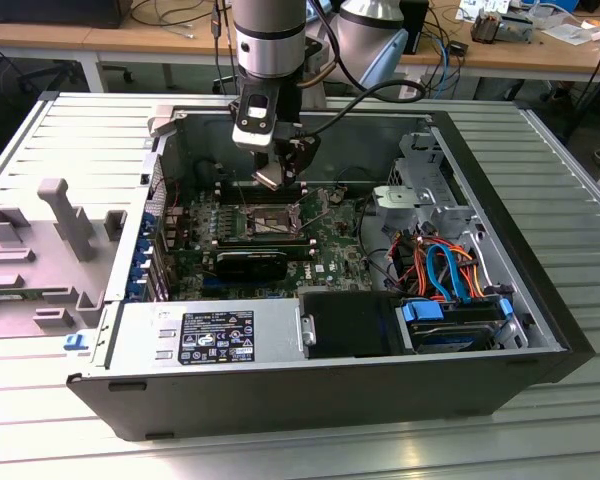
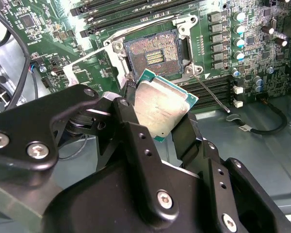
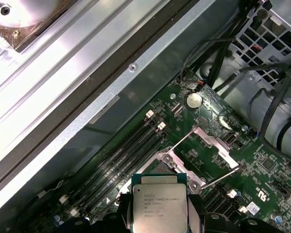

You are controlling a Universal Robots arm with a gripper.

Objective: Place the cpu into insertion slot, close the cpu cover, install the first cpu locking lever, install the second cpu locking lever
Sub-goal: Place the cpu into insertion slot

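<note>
The cpu (image 2: 160, 108), a flat square chip with a silver top and green edge, is tilted and pinched between the black fingers (image 2: 131, 121) of my gripper (image 2: 157, 115), which is shut on it. It hangs just above the motherboard, close beside the insertion slot (image 2: 155, 52), whose dark pin field lies bare inside its silver rim. The first wrist view shows the cpu (image 3: 160, 206) in front of the socket, with the cpu cover (image 3: 211, 140) swung open beyond it. A thin locking lever (image 2: 213, 94) stands released beside the socket. From outside, my gripper (image 1: 272, 180) hovers over the insertion slot (image 1: 270, 218).
The open computer case (image 1: 520, 330) lies on a slatted metal table. Long black memory slots (image 3: 121, 155) flank the socket. A power supply (image 1: 210, 335), drive bay and orange and blue cables (image 1: 445, 270) fill the near side. A grey fixture (image 1: 50, 240) stands at the exterior view's left.
</note>
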